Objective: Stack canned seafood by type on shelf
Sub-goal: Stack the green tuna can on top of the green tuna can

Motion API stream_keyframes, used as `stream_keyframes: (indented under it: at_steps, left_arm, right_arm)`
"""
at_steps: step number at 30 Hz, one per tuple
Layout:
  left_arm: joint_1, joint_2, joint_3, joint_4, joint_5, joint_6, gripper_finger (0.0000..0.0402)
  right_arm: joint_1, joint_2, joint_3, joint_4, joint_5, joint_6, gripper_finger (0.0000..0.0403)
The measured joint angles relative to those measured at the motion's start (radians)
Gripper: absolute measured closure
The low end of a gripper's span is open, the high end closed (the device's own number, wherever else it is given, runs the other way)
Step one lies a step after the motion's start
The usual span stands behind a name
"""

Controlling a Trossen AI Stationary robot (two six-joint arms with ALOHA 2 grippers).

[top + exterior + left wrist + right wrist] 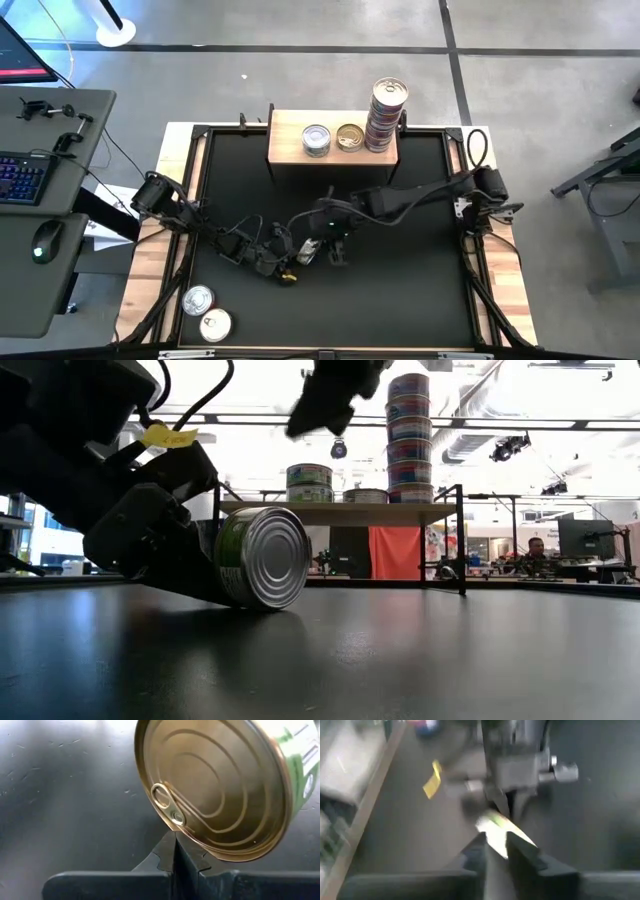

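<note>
While pinched on its rim by the left gripper [176, 851], green-labelled tin [262, 558] stands on edge on the black tabletop [400, 280], near-left of centre, gold lid [210, 790] facing that wrist. Right gripper [496, 844] hangs just above and beside it, fingers slightly parted, nothing visibly held. Far edge: shelf [290, 135] carrying a silver-topped stack of two tins, a gold-topped tin [350, 136] and a tall stack [386, 115] at its right end, bare wood on its left. Two loose tins [207, 311] at the near-left corner. Wide bare tabletop right and near.
</note>
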Motion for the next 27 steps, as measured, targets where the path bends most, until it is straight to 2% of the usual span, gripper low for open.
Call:
stream_keyframes:
  at_steps: [4,7,10,15,27]
  left_arm:
    - [0.0,0.001,0.0,0.002,0.0,-0.031,0.0401]
    - [0.002,0.001,0.0,0.003,0.004,-0.032,0.0402]
    - [0.002,0.001,0.0,0.003,0.005,-0.032,0.0402]
    - [0.002,0.001,0.0,0.003,0.007,-0.032,0.0401]
    - [0.015,0.002,0.0,0.003,0.015,-0.032,0.0402]
  right_arm:
    - [-0.007,0.092,0.14,-0.196,0.012,-0.214,0.0234]
    - [0.002,0.151,0.223,-0.275,0.042,-0.364,0.0162]
    - [0.013,0.192,0.269,-0.311,0.048,-0.502,0.0118]
    - [0.023,0.236,0.279,-0.273,0.074,-0.59,0.0108]
    - [0.016,0.339,0.28,-0.241,0.079,-0.644,0.0138]
